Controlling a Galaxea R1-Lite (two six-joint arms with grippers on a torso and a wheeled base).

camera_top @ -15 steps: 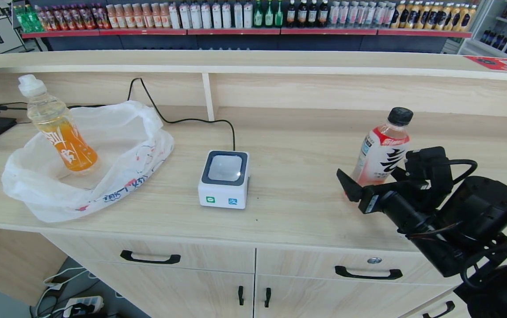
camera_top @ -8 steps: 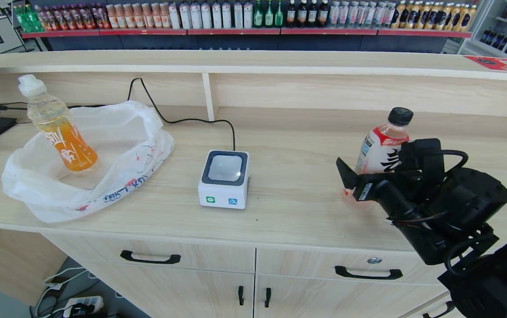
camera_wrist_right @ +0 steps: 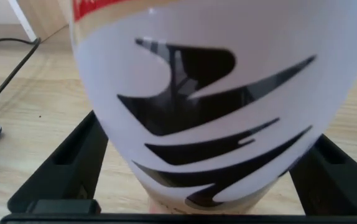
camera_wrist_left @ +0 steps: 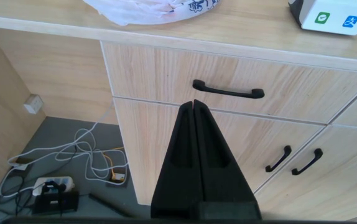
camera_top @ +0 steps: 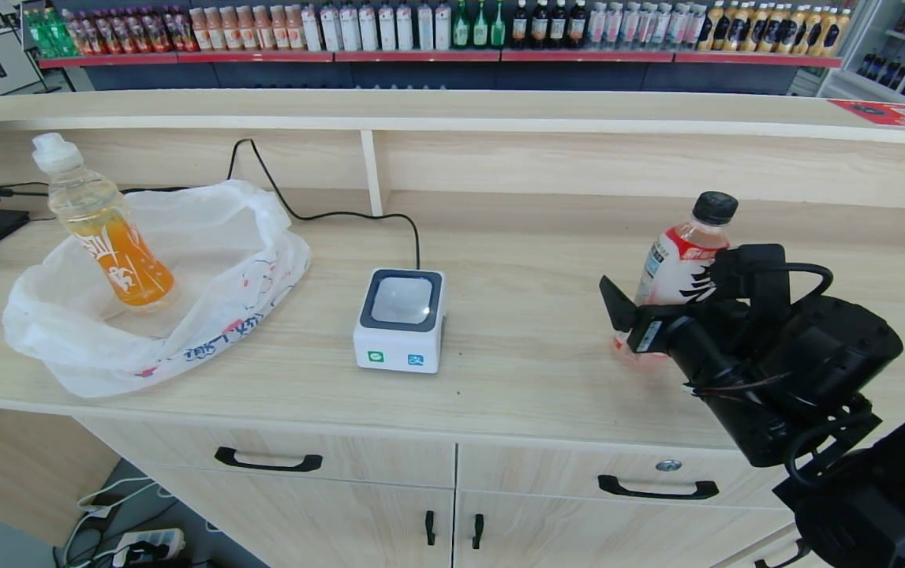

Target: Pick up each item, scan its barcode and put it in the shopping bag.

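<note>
the left gripper (camera_wrist_left: 194, 103) hangs below the surface (camera_top: 531, 260) edge, jaws pressed together, pointing at the cabinet front under a drawer handle (camera_wrist_left: 228, 92). on the far left of the surface the shopping bag (camera_top: 207, 315) lies open with an orange drink bottle (camera_top: 105, 237) standing in it. the scanner (camera_top: 401, 319) sits mid-surface, its cable (camera_top: 326, 214) running to the far side. at the right, the right gripper (camera_top: 661, 306) is level and low, jaws apart on either side of the upright black-capped bottle (camera_top: 677, 264), well apart from the scanner.
</note>
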